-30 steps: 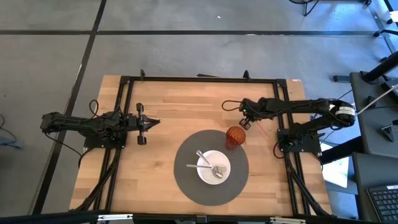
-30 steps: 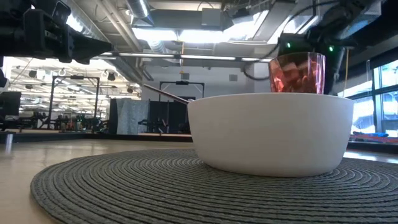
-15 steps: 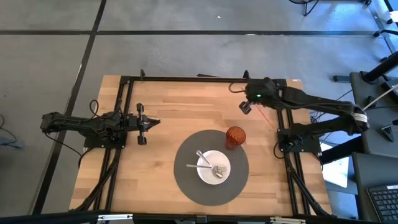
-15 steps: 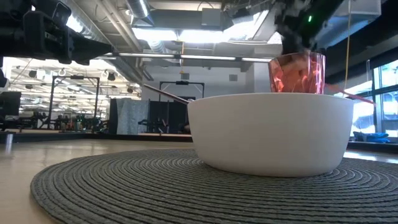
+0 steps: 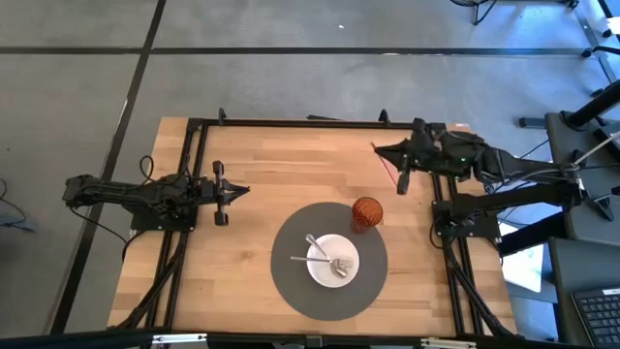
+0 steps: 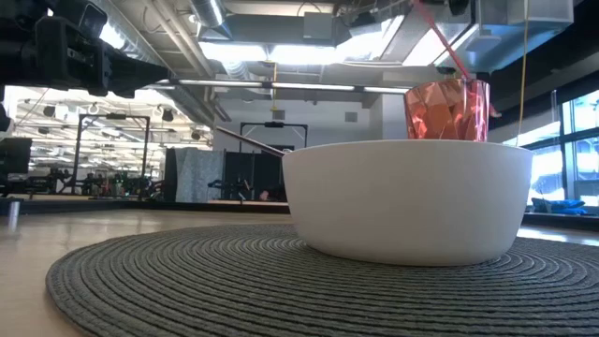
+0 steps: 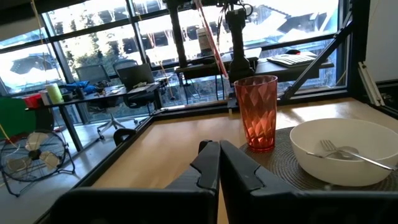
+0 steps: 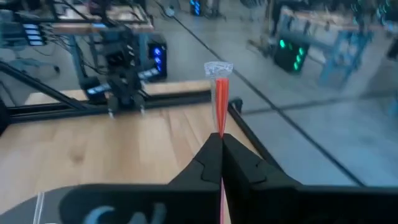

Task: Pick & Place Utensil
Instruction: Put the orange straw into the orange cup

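Observation:
A thin red straw with a pale tip is shut in my right gripper, which hovers by the table's far right corner, above and beyond the red faceted cup. The straw shows slanting above the cup in the low view. The cup stands on a round grey mat beside a white bowl that holds metal utensils. My left gripper waits shut at the table's left, clear of everything. My right gripper pinches the red straw between its two shut fingers, partway along its length. The fingers point roughly level toward the table's left. The straw is lifted clear of the table, one end reaching past the fingertips and the rest running back between the fingers.
Black frame rails run along the table's far edge and both sides. Bare wood lies between the two arms, far of the mat. A fork and a spoon lie in the bowl.
My right gripper has risen from just far of the cup and drawn back toward the table's far right corner, turning as it went. The red straw has travelled with it, staying lifted, and now slants above the cup in the low view.

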Controlling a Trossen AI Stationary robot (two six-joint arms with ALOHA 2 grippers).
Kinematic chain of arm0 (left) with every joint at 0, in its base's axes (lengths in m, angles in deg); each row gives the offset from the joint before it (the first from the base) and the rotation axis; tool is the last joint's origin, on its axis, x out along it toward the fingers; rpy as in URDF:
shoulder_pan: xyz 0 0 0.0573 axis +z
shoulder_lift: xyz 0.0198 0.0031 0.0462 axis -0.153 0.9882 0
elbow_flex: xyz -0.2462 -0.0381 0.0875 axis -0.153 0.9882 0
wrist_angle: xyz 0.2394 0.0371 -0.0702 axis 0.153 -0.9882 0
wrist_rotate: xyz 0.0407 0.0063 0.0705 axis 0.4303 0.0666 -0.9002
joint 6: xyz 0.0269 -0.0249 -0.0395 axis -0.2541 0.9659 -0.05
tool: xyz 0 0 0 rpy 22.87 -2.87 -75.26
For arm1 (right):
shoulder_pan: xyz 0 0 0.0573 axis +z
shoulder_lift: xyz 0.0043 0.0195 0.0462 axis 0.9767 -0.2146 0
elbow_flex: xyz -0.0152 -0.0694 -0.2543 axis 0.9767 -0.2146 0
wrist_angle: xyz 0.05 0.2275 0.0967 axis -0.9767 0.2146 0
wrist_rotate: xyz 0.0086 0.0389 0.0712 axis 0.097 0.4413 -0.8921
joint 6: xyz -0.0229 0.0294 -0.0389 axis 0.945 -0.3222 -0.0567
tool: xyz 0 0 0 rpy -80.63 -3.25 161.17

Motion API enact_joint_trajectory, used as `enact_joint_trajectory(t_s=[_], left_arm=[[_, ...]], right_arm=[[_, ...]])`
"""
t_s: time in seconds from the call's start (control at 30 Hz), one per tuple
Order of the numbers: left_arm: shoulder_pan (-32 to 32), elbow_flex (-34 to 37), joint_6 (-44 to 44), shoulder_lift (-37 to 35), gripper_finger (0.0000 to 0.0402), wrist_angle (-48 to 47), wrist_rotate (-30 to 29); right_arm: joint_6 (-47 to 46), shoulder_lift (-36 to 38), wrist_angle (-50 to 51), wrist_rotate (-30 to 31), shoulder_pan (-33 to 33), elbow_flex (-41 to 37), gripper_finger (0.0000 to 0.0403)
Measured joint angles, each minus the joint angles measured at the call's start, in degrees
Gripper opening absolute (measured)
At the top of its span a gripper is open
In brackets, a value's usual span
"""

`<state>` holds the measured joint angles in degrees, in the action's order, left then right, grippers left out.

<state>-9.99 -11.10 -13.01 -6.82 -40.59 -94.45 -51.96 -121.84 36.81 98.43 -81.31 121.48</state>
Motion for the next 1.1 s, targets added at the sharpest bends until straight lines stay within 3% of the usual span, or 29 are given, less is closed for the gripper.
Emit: enact_joint_trajectory(t_s=[0.67, 1.1], left_arm=[[0.0, 0.0, 0.0, 0.0, 0.0003, 0.0, 0.0], [0.0, 0.0, 0.0, 0.0, 0.0002, 0.0, 0.0]], right_arm=[[11.8, -5.0, -19.2, -0.2, 19.1, -0.1, 0.0004], [13.0, -15.6, -25.3, -0.3, 21.6, -0.1, 0.0004]])
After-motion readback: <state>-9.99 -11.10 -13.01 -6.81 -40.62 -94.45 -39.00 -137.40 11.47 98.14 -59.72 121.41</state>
